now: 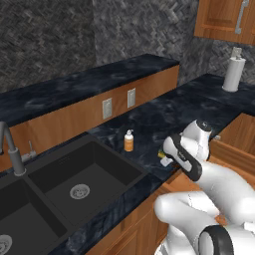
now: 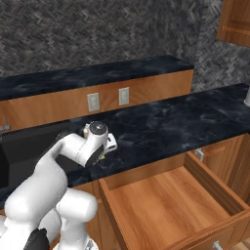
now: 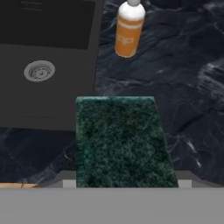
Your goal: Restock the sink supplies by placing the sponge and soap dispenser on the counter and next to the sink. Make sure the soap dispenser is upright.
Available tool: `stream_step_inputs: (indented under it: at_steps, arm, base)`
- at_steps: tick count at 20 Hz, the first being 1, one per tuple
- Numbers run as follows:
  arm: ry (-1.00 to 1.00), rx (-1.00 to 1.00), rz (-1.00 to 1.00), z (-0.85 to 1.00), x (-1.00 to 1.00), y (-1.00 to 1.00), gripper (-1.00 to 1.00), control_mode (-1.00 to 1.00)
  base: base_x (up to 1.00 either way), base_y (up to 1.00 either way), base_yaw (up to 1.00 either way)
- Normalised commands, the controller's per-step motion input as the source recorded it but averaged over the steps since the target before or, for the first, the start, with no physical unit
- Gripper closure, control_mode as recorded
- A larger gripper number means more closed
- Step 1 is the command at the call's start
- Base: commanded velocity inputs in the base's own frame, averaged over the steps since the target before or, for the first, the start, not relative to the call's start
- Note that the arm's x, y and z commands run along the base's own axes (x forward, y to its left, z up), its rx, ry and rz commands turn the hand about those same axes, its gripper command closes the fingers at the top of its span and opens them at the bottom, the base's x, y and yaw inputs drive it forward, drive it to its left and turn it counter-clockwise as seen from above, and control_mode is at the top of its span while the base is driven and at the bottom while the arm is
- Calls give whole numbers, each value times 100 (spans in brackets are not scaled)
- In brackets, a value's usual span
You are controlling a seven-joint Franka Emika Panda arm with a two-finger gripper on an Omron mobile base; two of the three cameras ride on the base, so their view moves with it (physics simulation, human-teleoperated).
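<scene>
Stretching across the room, the black marble counter [image 1: 164,117] carries everything else, and the sink [image 1: 64,189] serves as the landmark, sunk into the counter's left part with two dark basins and round silver drains. A curved dark faucet [image 1: 11,149] rises at the sink's back edge. Right of the sink and below the counter's front edge, an open wooden drawer [image 2: 161,205] stands pulled out. Far to the right of the sink, near the back corner, a white paper towel roll [image 1: 233,73] stands upright. The soap dispenser [image 1: 129,141] stands upright on the counter just right of the sink's right basin, amber with a white pump. The sponge [image 3: 120,140] sits right of the sink too, nearer the counter's front edge than the soap dispenser, its dark green layer facing the hand camera. The pincer [image 1: 167,158] is pinching the sponge, low over the counter; whether the sponge touches the counter cannot be told.
</scene>
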Motion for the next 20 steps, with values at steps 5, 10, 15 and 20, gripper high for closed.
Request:
stream_step_inputs:
  at_steps: [5, 10, 15, 20]
  arm:
    - [2, 0, 0, -47, 43, 1, 100, -100]
    - [4, 0, 0, -57, 35, 12, 100, -100]
    - [4, 0, 0, -40, 27, 38, 100, -100]
    - [5, 0, 0, -10, 23, 27, -100, -100]
  base:
    - [0, 0, 0]
    - [0, 0, 0]
    - [0, 0, 0]
    - [0, 0, 0]
